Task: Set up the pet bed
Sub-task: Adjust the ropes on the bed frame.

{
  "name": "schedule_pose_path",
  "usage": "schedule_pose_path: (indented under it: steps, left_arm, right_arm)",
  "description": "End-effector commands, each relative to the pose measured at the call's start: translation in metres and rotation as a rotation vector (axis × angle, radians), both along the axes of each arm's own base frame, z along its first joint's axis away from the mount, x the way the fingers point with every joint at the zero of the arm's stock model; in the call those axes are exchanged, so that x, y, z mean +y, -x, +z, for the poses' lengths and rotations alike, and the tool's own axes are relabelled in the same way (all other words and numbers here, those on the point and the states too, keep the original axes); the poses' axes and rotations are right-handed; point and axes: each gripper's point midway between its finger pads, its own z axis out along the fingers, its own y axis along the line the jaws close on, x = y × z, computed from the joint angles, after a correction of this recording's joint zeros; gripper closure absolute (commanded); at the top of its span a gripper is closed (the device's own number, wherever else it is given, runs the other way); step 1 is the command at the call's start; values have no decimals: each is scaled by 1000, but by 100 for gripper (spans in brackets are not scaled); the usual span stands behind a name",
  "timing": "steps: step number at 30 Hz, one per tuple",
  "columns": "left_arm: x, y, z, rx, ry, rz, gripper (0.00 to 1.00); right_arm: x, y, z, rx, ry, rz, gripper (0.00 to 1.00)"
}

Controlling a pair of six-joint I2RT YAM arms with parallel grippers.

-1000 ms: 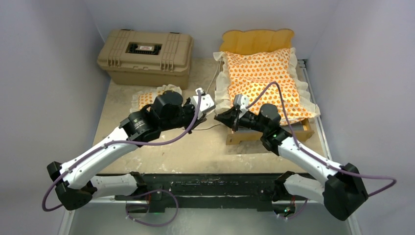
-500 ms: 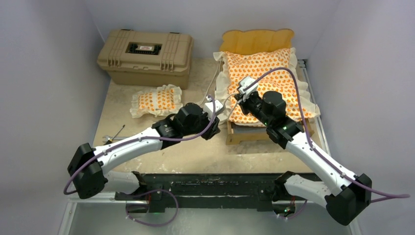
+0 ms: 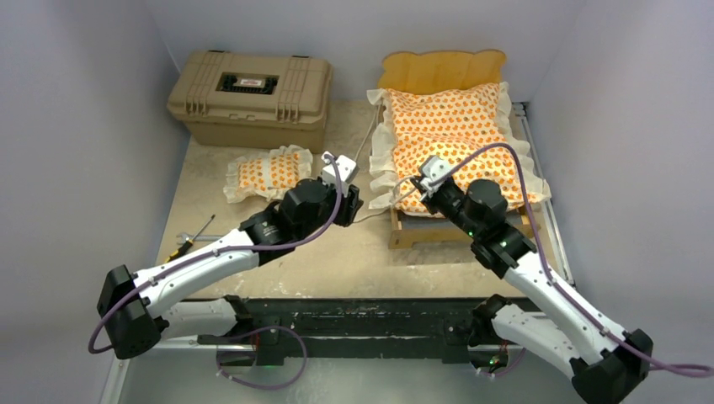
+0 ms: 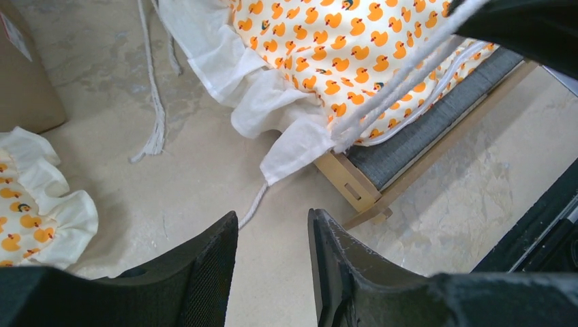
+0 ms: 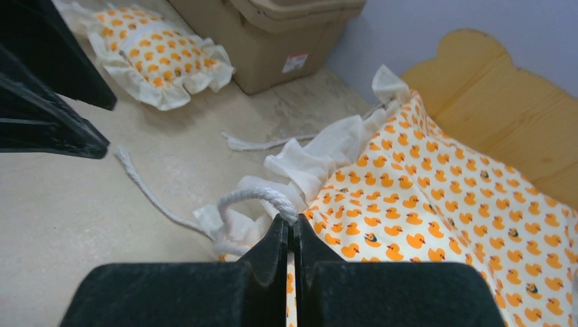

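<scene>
The mattress cushion [image 3: 450,135] lies on the wooden bed frame [image 3: 442,69] at the back right of the surface [image 3: 337,252]. It sits a little askew, its white ruffle spilling over the frame's left side and some grey base bare at the foot. The right fingers [image 5: 272,255] are pressed together on a loop of the white cord [image 5: 253,194] that comes off the cushion's near-left corner. The left fingers [image 4: 204,279] stand partly apart with nothing between them, hovering over the surface between the bed and the pillow [image 3: 268,172]. The pillow lies by itself in front of the tan case [image 3: 248,97], apart from the bed. The step in hand looks like tying the cushion's corner cords; the pillow is not yet placed. Next, I judge, the right arm should draw that corner in over the base and let go, and the left fingers should go to the cushion's left edge
</scene>
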Motion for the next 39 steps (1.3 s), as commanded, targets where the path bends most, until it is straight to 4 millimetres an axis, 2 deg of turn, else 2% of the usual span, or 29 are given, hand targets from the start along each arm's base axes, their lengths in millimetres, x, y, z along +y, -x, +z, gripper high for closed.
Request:
schedule_pose_path:
  steps: [1,2,7,11,14,19,21,23,24,26,27,31,34,36,39]
  left_arm:
    - [-7,4,0,-2,54,-26,57]
    - [-13,6,2,-6,67,-61,57]
    - [-47,15,37,-115,200,-235,54]
    - [-72,16,53,-175,243,-340,51]
    - [-83,10,56,-184,240,-356,50]
    - [-99,1,44,-158,221,-366,50]
    - [-103,-2,41,-147,217,-367,58]
    - [-104,-3,42,-132,206,-367,82]
    - [-103,-3,40,-113,192,-357,99]
    - [-100,-5,38,-84,178,-330,100]
    - [-98,-4,38,-71,168,-327,100]
    - [-89,-1,33,-2,165,-283,100]
    - [-73,-6,19,52,96,-194,100]
    - [-62,-10,13,69,51,-137,100]
    - [-58,-11,11,86,21,-121,100]
  right_arm:
    - [8,20,36,-168,-55,117,100]
    - [10,21,35,-167,-54,130,100]
    - [25,24,22,-121,-23,216,100]
    - [31,26,19,-114,-20,255,100]
    - [34,29,19,-117,-16,276,100]
    - [34,33,18,-120,-19,293,100]
    - [34,33,16,-117,-18,295,100]
    - [32,31,14,-115,-17,274,100]
    - [31,29,14,-114,-23,260,100]
    - [27,25,13,-109,-36,223,100]
    - [23,20,13,-100,-57,180,98]
    - [10,8,21,-30,-190,30,62]
    - [-2,1,29,103,-364,-127,35]
    - [-2,1,35,209,-480,-182,30]
    - [13,10,34,420,-628,-194,30]
